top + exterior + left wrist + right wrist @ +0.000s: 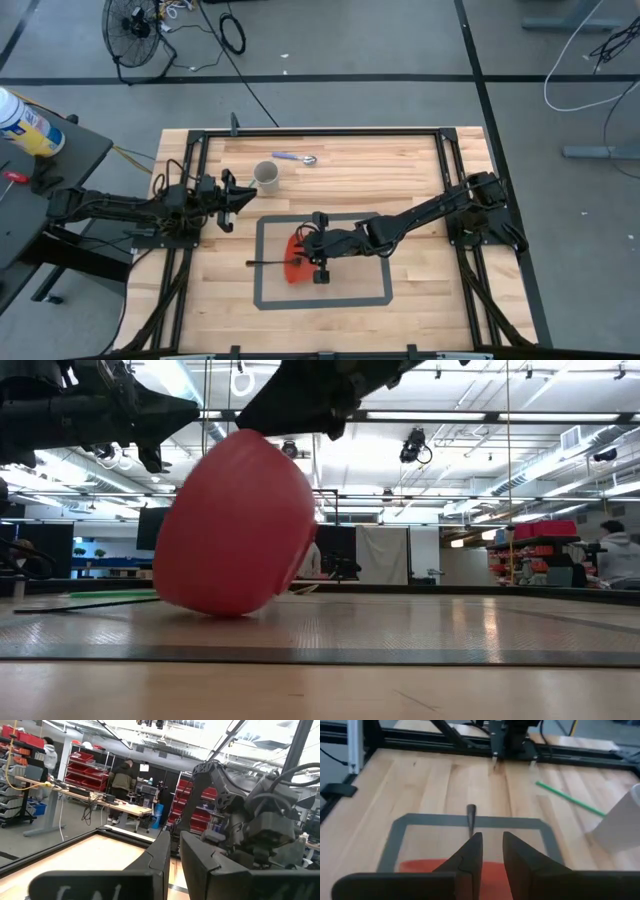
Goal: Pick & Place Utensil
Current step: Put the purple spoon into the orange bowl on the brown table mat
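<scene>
Inside the grey taped rectangle [322,261] on the wooden surface [420,170], a red bowl [296,262] is tipped onto its side rather than standing on its base; the low view shows it leaning on its rounded wall with the rim turned away, so whether anything lies inside cannot be told. A thin dark utensil [265,263] lies flat on the surface, its handle reaching out from the bowl across the tape line toward the left arm's side; in the right wrist view its tip [471,815] rests on the tape just ahead of the fingers.

The right hand [318,262] hangs directly over the bowl's rim, its two fingers [470,855] drawn close with only a narrow gap between them. They pinch neither the utensil nor the bowl's edge.

Farther back, a white cup [266,176] stands upright outside the rectangle, its contents not visible. Beyond it, near the far edge, lies a spoon with a purple handle [296,157].

The left hand [228,197] waits near the cup, raised off the surface, fingers [160,857] nearly together and holding nothing.
</scene>
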Available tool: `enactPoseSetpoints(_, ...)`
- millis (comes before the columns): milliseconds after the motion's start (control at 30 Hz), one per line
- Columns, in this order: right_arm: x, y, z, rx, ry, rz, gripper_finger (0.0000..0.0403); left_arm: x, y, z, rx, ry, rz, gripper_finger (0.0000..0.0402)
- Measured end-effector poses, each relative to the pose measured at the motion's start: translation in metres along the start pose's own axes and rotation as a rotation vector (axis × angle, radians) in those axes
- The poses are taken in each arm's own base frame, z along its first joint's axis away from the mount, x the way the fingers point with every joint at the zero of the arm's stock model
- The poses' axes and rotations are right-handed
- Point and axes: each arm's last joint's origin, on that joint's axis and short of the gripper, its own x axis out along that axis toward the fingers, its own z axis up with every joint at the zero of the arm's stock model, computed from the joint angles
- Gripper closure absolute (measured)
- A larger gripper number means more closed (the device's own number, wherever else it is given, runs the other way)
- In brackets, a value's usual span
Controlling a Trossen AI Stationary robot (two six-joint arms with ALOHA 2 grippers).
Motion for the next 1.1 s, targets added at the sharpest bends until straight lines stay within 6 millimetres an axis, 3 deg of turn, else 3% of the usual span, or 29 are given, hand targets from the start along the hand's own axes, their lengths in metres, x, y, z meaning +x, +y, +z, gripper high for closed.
enactPoseSetpoints(333, -0.003, -0.002, 0.008, -0.027, -0.038, -0.082, 0.0325, 0.0, 0.0, 0.0, 0.0, 0.001, 0.0, 0.0354)
enactPoseSetpoints(600, -0.032, -0.019, 0.027, 0.0, -0.059, -0.239, 0.0325, 0.0, 0.0, 0.0, -0.012, 0.005, 0.001, 0.0354)
enactPoseSetpoints(700, -0.039, -0.033, 0.027, 0.002, -0.013, -0.296, 0.0325, 0.0, 0.0, 0.0, -0.014, 0.005, 0.001, 0.0354)
enactPoseSetpoints(867, -0.034, -0.066, 0.021, 0.104, 0.055, -0.298, 0.0318, 0.0, 0.0, 0.0, -0.002, 0.005, 0.001, 0.0354)
enactPoseSetpoints(1100, -0.017, -0.124, -0.009, 0.218, 0.155, -0.305, 0.026, 0.0, 0.0, 0.0, -0.001, 0.005, 0.001, 0.0354)
